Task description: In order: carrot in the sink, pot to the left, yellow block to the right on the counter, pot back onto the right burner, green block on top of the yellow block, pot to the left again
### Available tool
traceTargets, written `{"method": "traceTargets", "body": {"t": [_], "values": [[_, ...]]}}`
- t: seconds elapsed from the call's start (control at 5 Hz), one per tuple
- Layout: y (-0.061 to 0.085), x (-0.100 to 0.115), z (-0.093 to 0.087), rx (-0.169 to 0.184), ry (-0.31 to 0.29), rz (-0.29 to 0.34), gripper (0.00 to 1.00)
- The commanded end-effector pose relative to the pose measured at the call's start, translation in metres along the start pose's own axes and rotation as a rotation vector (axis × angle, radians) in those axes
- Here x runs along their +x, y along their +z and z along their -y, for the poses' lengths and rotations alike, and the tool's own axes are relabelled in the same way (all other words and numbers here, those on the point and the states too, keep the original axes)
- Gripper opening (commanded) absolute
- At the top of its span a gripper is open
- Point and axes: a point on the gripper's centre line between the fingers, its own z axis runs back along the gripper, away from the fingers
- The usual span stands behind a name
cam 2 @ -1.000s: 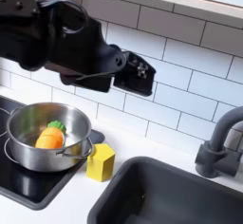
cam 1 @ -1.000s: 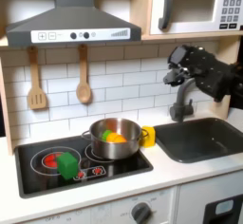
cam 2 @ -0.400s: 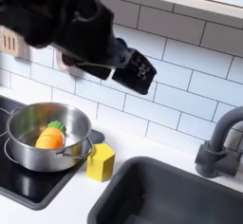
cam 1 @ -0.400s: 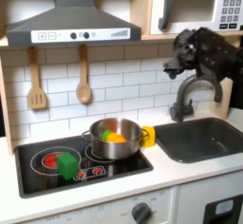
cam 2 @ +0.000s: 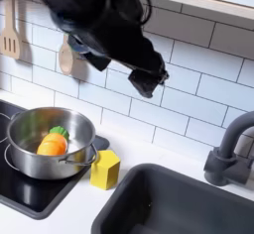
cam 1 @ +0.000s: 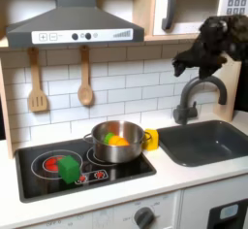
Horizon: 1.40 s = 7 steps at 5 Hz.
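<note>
The steel pot [cam 1: 116,146] [cam 2: 42,149] stands on the right burner [cam 1: 101,155] of the black cooktop, covering most of it. The orange carrot [cam 1: 115,139] [cam 2: 51,144] lies inside the pot. Touching the pot's right side in both exterior views, the yellow block [cam 1: 150,139] [cam 2: 105,169] sits on the cream counter [cam 1: 145,184]. On the left burner rests the green block [cam 1: 68,167]. The dark sink [cam 1: 208,142] [cam 2: 179,203] is at the first exterior view's right. My gripper [cam 1: 181,68] [cam 2: 151,80] hangs high, left of the faucet in the second exterior view, far from everything, open and holding nothing.
The curved dark faucet [cam 1: 192,97] [cam 2: 226,154] rises behind the sink, to the right of my gripper in the second exterior view. Two wooden utensils [cam 1: 85,87] hang on the tiled wall under the range hood [cam 1: 73,24]. A microwave [cam 1: 199,8] is mounted at the upper right of the first exterior view.
My gripper has turned nearly in place. The pot, carrot and both blocks have not moved.
</note>
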Motion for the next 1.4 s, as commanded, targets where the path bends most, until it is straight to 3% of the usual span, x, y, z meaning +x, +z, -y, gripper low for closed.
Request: {"method": "traceTargets", "body": {"t": [0.0,0.2,0.6,1.2], "values": [[0.001,0.007,0.000,-0.048,0.140,0.096,1.00],[0.005,0.018,-0.005,-0.066,0.239,0.193,1.00],[0.009,0.030,-0.016,-0.056,0.253,0.261,1.00],[0.009,0.059,-0.018,-0.077,0.272,0.329,1.00]]}}
